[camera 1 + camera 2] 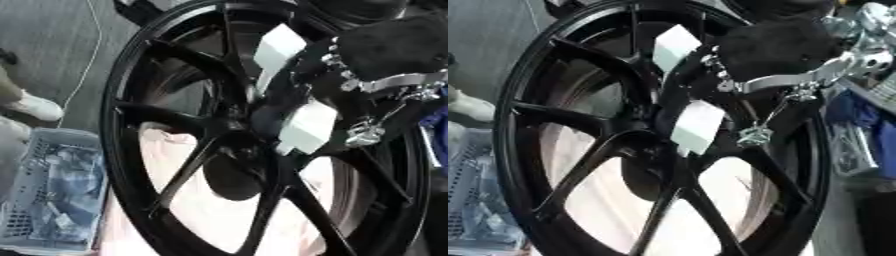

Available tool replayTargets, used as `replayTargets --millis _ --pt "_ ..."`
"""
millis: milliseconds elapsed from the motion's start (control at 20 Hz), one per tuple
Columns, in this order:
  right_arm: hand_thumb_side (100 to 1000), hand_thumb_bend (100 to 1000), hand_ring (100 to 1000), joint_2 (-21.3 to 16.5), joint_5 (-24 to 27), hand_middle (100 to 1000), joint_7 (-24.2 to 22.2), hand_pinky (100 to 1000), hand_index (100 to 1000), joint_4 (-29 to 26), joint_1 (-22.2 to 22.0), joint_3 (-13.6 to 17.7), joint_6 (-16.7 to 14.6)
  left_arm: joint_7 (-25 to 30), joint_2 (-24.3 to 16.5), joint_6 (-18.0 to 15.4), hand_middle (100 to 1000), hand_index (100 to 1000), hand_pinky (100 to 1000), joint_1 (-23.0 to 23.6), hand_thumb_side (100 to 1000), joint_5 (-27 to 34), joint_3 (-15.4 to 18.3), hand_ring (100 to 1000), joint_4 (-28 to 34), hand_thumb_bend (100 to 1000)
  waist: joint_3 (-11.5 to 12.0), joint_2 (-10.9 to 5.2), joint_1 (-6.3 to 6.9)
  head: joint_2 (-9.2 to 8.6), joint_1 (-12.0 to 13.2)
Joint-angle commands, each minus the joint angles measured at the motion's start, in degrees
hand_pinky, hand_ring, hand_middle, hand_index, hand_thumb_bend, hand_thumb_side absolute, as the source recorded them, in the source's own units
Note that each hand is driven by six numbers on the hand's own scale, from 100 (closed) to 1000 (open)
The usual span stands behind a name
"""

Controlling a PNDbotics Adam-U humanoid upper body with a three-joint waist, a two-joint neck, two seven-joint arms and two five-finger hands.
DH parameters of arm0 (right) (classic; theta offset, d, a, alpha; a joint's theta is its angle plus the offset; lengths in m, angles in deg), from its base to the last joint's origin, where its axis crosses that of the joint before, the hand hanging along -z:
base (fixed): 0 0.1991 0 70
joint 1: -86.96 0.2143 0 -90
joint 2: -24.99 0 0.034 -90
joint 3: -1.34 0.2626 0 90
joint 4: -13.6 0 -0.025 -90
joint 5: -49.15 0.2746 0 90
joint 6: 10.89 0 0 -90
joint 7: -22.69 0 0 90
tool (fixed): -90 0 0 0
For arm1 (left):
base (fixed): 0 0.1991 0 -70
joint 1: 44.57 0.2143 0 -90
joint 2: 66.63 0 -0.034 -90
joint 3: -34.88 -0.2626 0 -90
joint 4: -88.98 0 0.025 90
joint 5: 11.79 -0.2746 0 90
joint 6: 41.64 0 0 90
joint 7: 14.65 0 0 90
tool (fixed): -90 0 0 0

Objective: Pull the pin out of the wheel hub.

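Left eye view shows my right hand [293,107] reaching in from the upper right, laid over the centre of the black wheel hub [131,165]. Its white-tipped fingers [308,127] curl in toward the middle, where I judge the pin sits, but the hand hides the pin, so I cannot tell whether I have hold of it. The hub lies flat, facing me, which suits a straight pull. A grey basket [44,200] sits beside it, left. My left hand shows nowhere.
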Motion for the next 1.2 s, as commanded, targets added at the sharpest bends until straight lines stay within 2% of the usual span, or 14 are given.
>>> replayTargets --millis 50,450,750,800,1200 --pt "100 352 864 -0.9 0.4 753 0.2 817 811 -0.7 0.5 0.3 0.7 -0.2 -0.3 0.2 655 757 765 -0.2 735 -0.2 0.5 758 1.2 100 0.0 -0.98 0.41 0.06 -0.1" --pt "100 350 810 -0.6 3.0 627 0.6 790 676 -0.7 0.6 -0.1 1.6 -0.4 -0.1 0.4 656 757 765 0.1 736 -0.3 0.5 759 1.2 100 -0.3 -0.99 0.48 0.15 0.0" --pt "100 286 768 -0.7 5.2 558 0.5 770 593 -0.7 1.0 0.4 2.2 -0.6 -0.2 0.4 656 757 765 0.1 734 -0.3 0.7 759 1.2 100 -0.6 -1.31 0.79 0.16 -0.1" --pt "100 253 748 -0.7 5.6 531 0.5 762 561 -0.7 1.1 0.6 2.4 -0.6 -0.1 0.4 656 757 765 0.1 734 -0.3 0.7 759 1.2 100 -0.7 -1.39 0.83 0.14 -0.1" --pt "100 215 728 -1.4 7.6 507 1.6 756 531 -0.7 1.4 3.1 3.5 -0.8 -0.1 0.3 657 757 765 0.3 731 -0.2 0.9 759 1.2 100 -1.1 -2.01 1.15 -0.10 0.0"
